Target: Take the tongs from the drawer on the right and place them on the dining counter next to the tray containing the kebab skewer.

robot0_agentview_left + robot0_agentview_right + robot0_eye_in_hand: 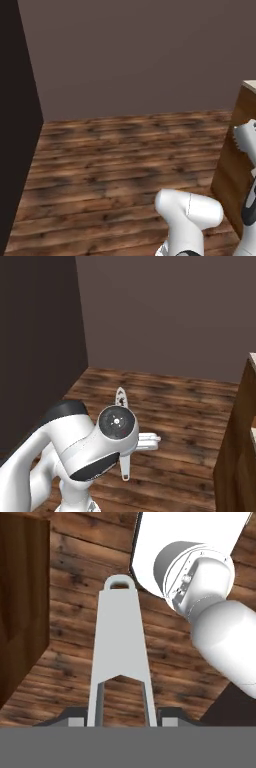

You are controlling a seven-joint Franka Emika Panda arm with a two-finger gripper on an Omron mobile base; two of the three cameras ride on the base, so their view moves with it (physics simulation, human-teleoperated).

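in the hand view the hand [121, 722] is closed on the tongs [120, 647]; its two dark fingertips [75, 721] sit just outside the two grey arms, touching them, and the tongs run away from the hand to a flat joined end with a small loop; below them lies the plank floor [75, 627], with a brown wood panel [20, 602] at the left of that view; in the right base view the arm's white wrist stands near, at lower left, and the tongs [121, 398] cross behind it, a scalloped tip poking up above the round joint and the loop end hanging below it, all held in the air over the floor [175, 401]; in the left base view a ridged, scalloped grey end [246, 140] shows at the right edge, in front of the wood side of the tabletop [231, 170]; its beige top just shows above; farther off, a dark panel [15, 110] stands at the left and a plain grey-brown wall [140, 55] closes the far side.
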